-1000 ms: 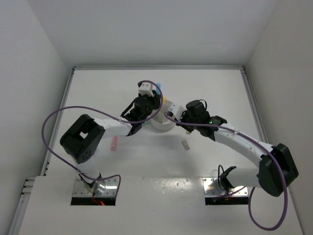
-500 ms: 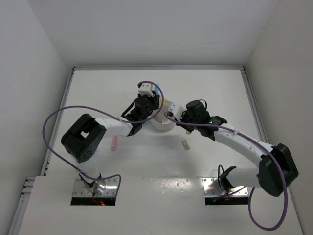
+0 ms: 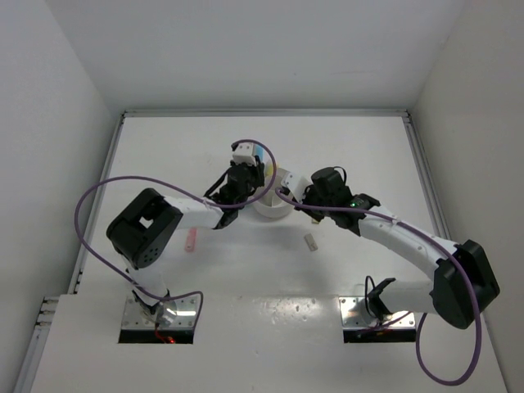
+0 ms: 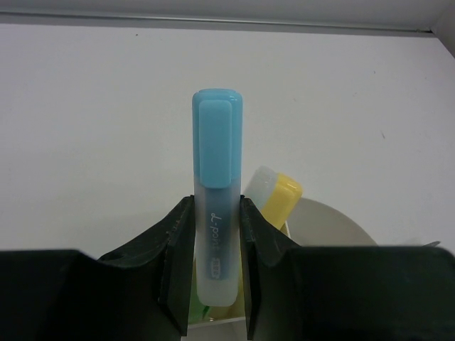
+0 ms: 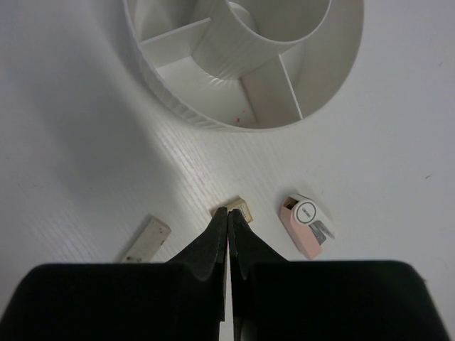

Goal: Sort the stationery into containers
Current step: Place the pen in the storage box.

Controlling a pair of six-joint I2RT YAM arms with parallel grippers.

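Light blue marker (image 4: 215, 206): held upright in the left claw (image 4: 215, 220), cap uppermost. The jaws are partly closed, pressing the frosted barrel from both sides just below the cap. I judge it a light, stiff plastic body with a smooth skin, so it could pivot or slide under a weak squeeze. The grip on the barrel looks like the right place; the cap might pull off.

Just behind this claw and to its right, a yellow marker (image 4: 281, 202) leans against the rim of the white organiser (image 5: 181, 103). The blue marker's lower end shows between the jaws, but I cannot say whether it has entered a compartment.

Right claw (image 5: 227, 213): shut tight, holding nothing, low over the surface (image 5: 85, 142) with the organiser ahead of it. A tiny tan block (image 5: 239, 207) lies just ahead of its tips, a pink block (image 5: 306, 226) to its right and a longer tan block (image 5: 146, 241) to its left. These look small and light and are likely to skid if nudged.

From above, the two claws sit close together at the organiser, and I think crowding there is the main obstacle. A pink marker (image 3: 190, 240) lies well in front of the left claw, toward my bases.
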